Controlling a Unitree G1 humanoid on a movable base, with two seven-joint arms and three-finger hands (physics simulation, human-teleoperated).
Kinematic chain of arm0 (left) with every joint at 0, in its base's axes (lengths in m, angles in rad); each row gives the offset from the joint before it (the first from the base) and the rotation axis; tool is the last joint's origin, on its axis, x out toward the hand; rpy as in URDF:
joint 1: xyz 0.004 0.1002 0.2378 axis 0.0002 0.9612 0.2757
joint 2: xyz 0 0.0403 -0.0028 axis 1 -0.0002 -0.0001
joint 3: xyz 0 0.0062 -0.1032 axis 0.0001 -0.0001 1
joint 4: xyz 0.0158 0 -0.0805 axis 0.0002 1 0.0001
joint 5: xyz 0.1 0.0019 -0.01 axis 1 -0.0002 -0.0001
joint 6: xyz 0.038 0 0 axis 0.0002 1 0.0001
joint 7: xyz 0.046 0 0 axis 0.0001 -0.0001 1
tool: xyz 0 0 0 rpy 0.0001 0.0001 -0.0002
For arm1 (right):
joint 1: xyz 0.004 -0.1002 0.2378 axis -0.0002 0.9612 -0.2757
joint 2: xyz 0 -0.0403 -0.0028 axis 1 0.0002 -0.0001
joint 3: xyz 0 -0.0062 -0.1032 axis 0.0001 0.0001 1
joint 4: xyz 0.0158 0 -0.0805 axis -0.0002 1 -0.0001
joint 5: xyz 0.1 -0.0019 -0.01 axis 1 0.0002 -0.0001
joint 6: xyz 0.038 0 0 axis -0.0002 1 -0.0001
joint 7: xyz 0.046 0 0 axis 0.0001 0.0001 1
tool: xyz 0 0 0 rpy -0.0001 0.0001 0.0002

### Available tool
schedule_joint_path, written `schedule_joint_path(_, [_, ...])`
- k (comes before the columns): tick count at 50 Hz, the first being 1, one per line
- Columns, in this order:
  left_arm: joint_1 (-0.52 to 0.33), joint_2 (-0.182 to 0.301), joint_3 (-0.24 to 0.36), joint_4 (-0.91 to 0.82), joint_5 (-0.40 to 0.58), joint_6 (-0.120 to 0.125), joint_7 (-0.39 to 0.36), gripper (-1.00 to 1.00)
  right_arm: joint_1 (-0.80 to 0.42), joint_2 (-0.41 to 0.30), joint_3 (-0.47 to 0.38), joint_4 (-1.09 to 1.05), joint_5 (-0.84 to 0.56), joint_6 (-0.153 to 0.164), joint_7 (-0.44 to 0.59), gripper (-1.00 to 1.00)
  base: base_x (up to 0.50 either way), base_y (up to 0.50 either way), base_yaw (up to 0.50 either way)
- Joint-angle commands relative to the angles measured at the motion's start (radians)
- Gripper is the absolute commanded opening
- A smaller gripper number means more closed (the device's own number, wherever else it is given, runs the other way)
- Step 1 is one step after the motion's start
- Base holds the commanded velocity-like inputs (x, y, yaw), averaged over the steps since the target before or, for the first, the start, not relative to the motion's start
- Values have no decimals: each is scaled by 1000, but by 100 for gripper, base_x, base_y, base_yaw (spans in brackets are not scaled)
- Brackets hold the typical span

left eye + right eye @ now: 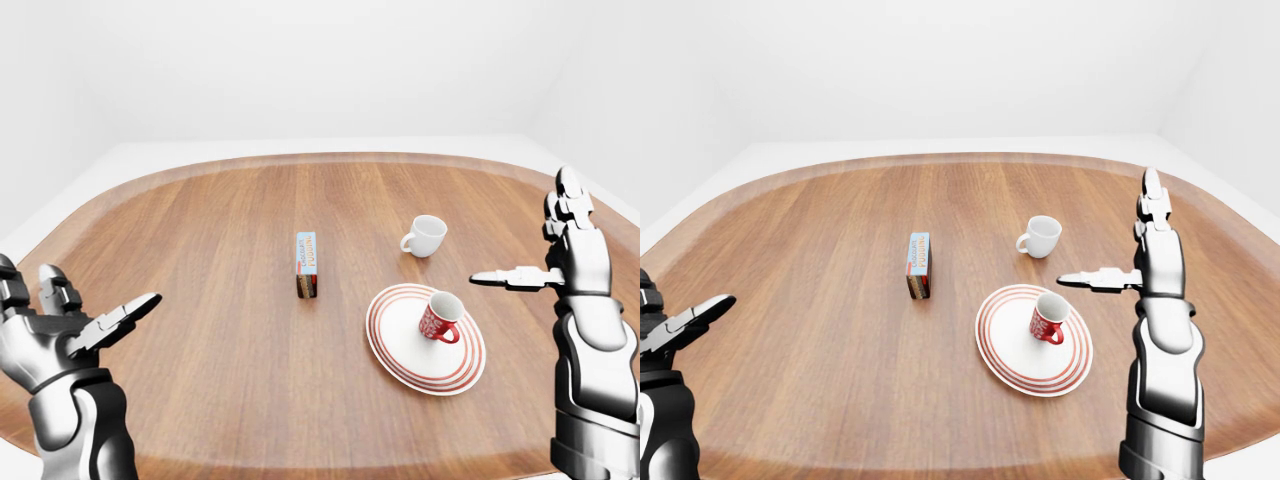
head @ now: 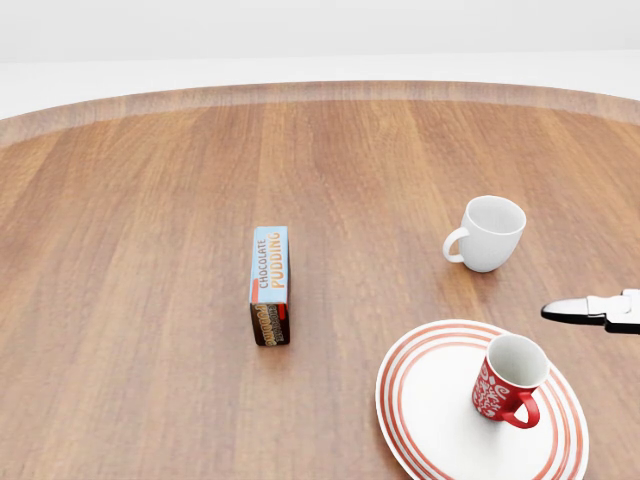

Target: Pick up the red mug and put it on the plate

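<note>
White walls surround a large rounded wooden table point(image 1: 200, 330), and the task looks finished. In the head view the red mug point(image 2: 510, 380) stands upright on the red-ringed plate point(image 2: 420, 400), right of the plate's centre, its handle pointing to about five o'clock. A white mug point(image 2: 487, 233) sits on the bare wood at twelve o'clock from the plate, well apart from it, and a chocolate pudding box point(image 2: 270, 285) lies at ten o'clock. The right hand point(image 1: 560, 262) hangs at two o'clock from the plate, fingers spread and empty, probably drawn clear so the mug stands undisturbed. The left hand point(image 1: 65, 325) idles spread at the left-eye view's lower left, holding nothing.
</note>
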Motion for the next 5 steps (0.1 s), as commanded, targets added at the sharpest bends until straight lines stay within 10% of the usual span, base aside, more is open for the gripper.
schedule_joint_path(1, [2,-1,-2,0,2,0,0,100,11,1,-16,-47,14,0,5,100,0,0,0])
schedule_joint_path(5, [2,-1,0,-1,1,0,0,100,14,2,-18,-64,15,0,9,100,0,0,0])
